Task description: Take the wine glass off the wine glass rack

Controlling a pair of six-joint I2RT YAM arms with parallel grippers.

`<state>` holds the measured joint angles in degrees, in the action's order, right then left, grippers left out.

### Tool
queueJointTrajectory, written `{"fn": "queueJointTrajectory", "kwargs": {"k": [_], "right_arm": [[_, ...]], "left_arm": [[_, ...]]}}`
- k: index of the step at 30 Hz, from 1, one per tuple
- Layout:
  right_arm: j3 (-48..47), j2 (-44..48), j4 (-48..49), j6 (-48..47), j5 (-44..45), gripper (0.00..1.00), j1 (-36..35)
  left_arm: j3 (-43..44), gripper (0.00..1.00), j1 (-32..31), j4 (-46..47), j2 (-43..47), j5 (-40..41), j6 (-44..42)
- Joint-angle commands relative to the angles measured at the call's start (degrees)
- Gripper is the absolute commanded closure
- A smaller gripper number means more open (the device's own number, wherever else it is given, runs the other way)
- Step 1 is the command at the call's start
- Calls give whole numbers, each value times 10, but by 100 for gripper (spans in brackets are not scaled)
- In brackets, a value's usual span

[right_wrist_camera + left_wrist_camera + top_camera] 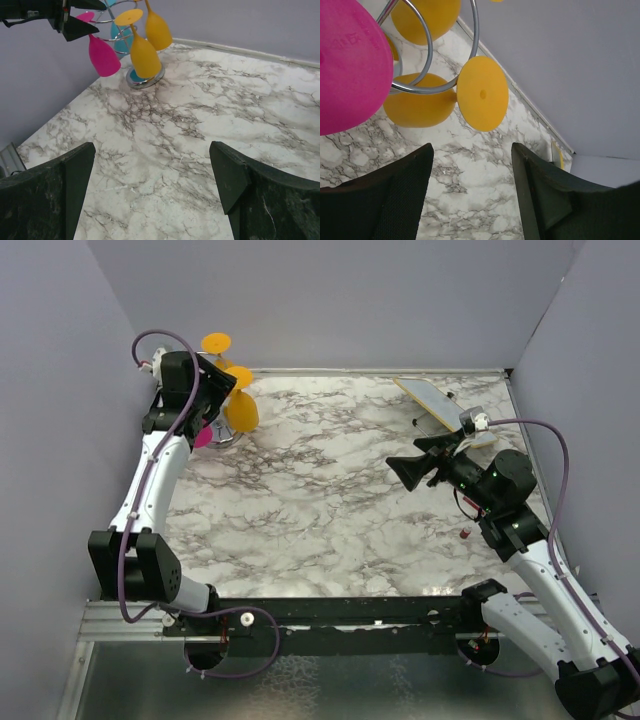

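The wine glass rack (145, 77) stands in the far left corner of the marble table (330, 510), its shiny round base on the tabletop and its wire hoops above. Glasses hang upside down from the hoops: a pink wine glass (102, 56) on the side toward the left wall, two yellow wine glasses (144, 56) toward the table's middle, and a teal wine glass (120, 40) half hidden behind them.

The left arm reaches along the left wall to that corner, its wrist bent in toward the rack. The left hand (471, 155) sits just beside the pink wine glass at hoop height. Its fingers are apart, and only bare table shows between them in the left wrist view; the pink glass's foot lies off to one side of the gap.

The right arm is raised over the right side of the table with its elbow bent. The right hand (405, 468) points left toward the rack, well apart from it, fingers spread wide with nothing between them.
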<state>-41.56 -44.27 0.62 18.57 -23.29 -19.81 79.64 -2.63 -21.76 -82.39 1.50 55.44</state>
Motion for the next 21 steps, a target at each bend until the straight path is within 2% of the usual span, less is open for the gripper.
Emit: {"fn": "queueJointTrajectory", "kwargs": {"k": [1,5,10,14,21], "right_arm": [[0,7,8,-7,12,0,-3],[1,5,11,-7,13,0,-3],[-1,5,10,-9,15,0,-3],[0,3,10,-9,17,0,-3],[3,-1,16,-9,17,0,-3]], "left_arm": [[29,38,-17,12,-17,59,17],[51,47,-24,14,-40,73,15],[60,50,-33,2,-51,129,24],[70,47,-35,-23,-63,155,39],[89,52,-36,-25,-87,168,32]]}}
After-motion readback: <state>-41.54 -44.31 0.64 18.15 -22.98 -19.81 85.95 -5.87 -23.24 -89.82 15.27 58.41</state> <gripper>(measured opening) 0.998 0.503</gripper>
